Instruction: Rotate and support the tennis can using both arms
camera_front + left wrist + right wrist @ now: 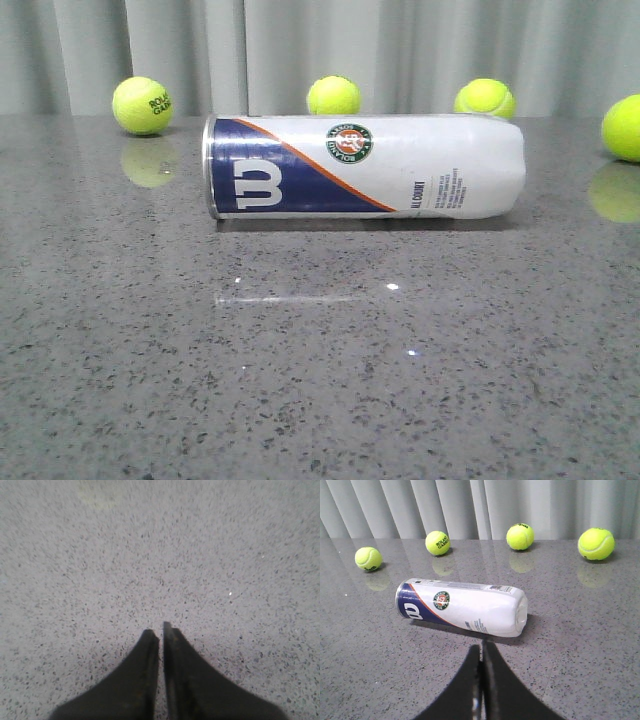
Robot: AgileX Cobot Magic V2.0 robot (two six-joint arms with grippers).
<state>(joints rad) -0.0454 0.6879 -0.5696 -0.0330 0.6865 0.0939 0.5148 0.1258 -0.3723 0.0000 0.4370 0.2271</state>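
The tennis can [365, 165] lies on its side on the grey speckled table [320, 380]. Its silver rim and navy "W" panel point left, the white end right, and the round badge faces the camera. It also shows in the right wrist view [462, 607], lying just beyond my right gripper [481, 645], which is shut, empty and apart from the can. My left gripper [161, 629] is shut and empty over bare table, with no can in its view. Neither arm shows in the front view.
Several yellow-green tennis balls sit along the back of the table by the grey curtain: one at far left [142, 105], one behind the can [333, 95], one at right [485, 98], one at the right edge [622, 127].
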